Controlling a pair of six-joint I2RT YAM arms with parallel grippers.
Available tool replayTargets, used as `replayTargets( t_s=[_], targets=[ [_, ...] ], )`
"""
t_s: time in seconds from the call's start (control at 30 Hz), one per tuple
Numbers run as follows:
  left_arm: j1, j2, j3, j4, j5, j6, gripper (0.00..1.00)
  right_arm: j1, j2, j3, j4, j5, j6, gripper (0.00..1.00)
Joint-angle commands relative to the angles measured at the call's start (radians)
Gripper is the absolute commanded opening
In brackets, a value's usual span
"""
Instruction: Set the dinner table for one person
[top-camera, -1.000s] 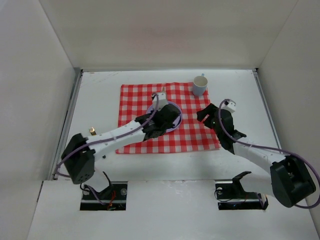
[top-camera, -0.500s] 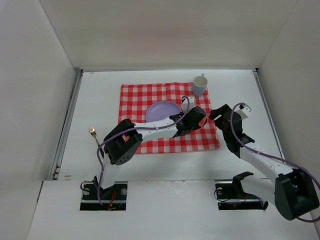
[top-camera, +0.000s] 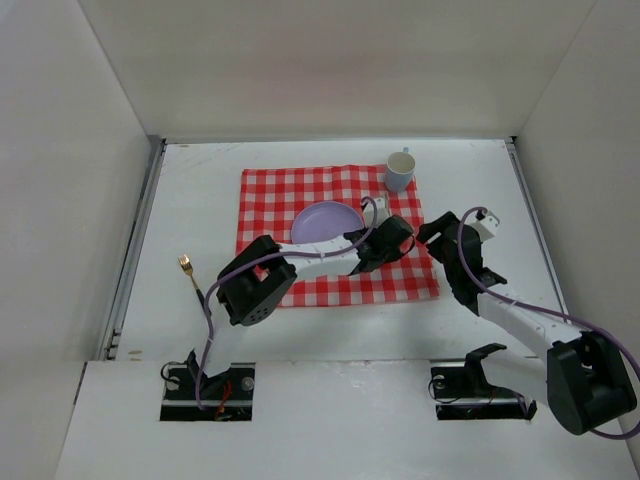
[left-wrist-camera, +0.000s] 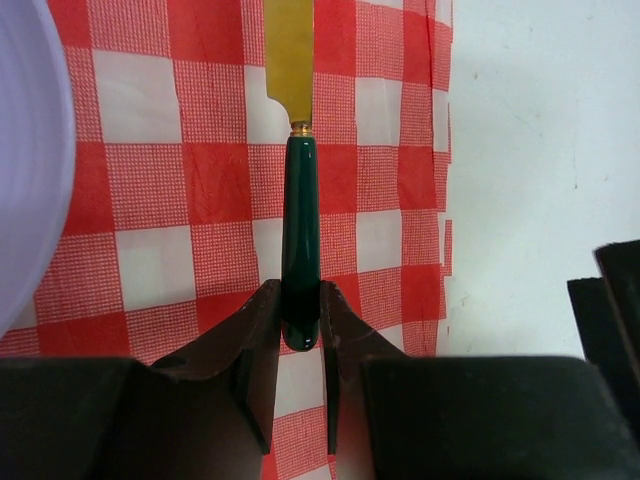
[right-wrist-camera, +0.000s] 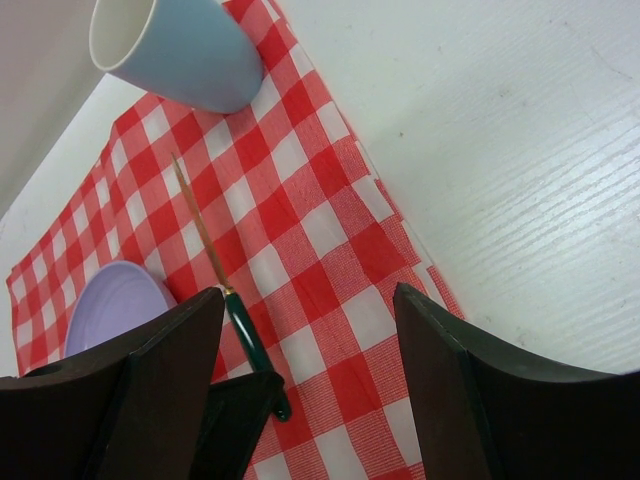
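Left arm (top-camera: 310, 262) reaches far across — left gripper (left-wrist-camera: 300, 305) pinches the knife (left-wrist-camera: 300, 200) (tightly); right gripper (right-wrist-camera: 308, 298) gapes wide.

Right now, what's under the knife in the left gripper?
The checked cloth lies under the knife held by the left gripper, beside the purple plate. It hides the dinner table below.

The cloth (top-camera: 270, 200) lies mid-way across the dinner table (top-camera: 200, 180). On the cloth, near its centre, sits the plate (top-camera: 322, 220); on its far right corner stands the mug (top-camera: 399, 170). The knife (left-wrist-camera: 300, 240) is right of the plate, inside the cloth's right edge, blade towards the mug, handle end clamped between the left gripper (left-wrist-camera: 300, 300) fingers. The right gripper (top-camera: 430, 232) hangs just off the cloth's right edge. The fork (top-camera: 188, 268) lies on the table, left of the cloth's near corner.
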Motion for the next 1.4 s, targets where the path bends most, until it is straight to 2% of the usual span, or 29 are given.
replayTargets(
  t_s=[0.0, 0.3, 0.57, 0.77, 0.87, 0.93, 1.0, 1.1, 1.17, 1.27, 1.37],
  targets=[
    [0.006, 0.022, 0.033, 0.020, 0.034, -0.075, 0.02, -0.005, -0.002, 0.002, 0.049, -0.005, 0.005, 0.75],
    [0.006, 0.060, 0.041, -0.008, 0.046, -0.111, 0.05, -0.003, -0.016, -0.004, 0.057, -0.014, 0.004, 0.75],
    [0.000, 0.023, 0.025, -0.009, 0.019, -0.109, 0.27, -0.003, -0.019, -0.007, 0.066, -0.011, 0.001, 0.75],
    [-0.012, -0.147, -0.066, -0.019, -0.044, -0.002, 0.34, -0.003, -0.015, -0.009, 0.069, -0.008, 0.001, 0.75],
    [-0.008, -0.292, -0.186, 0.000, -0.078, 0.084, 0.35, -0.003, -0.009, -0.009, 0.075, -0.013, 0.004, 0.75],
    [0.015, -0.421, -0.321, 0.023, -0.119, 0.144, 0.35, -0.003, -0.012, -0.010, 0.087, -0.016, 0.001, 0.72],
    [0.065, -0.544, -0.462, 0.011, -0.168, 0.164, 0.32, -0.003, -0.021, -0.015, 0.097, -0.019, -0.001, 0.66],
    [0.194, -0.766, -0.681, -0.084, -0.204, 0.110, 0.25, 0.002, -0.036, -0.019, 0.104, -0.019, -0.005, 0.46],
    [0.297, -0.915, -0.802, -0.153, -0.210, 0.081, 0.24, 0.006, -0.038, -0.019, 0.106, -0.019, -0.008, 0.38],
    [0.482, -1.125, -0.950, -0.287, -0.198, 0.049, 0.24, 0.014, -0.022, -0.013, 0.107, -0.024, -0.015, 0.37],
    [0.610, -1.216, -1.002, -0.389, -0.166, 0.046, 0.28, 0.020, -0.006, -0.007, 0.112, -0.031, -0.019, 0.39]
  ],
)
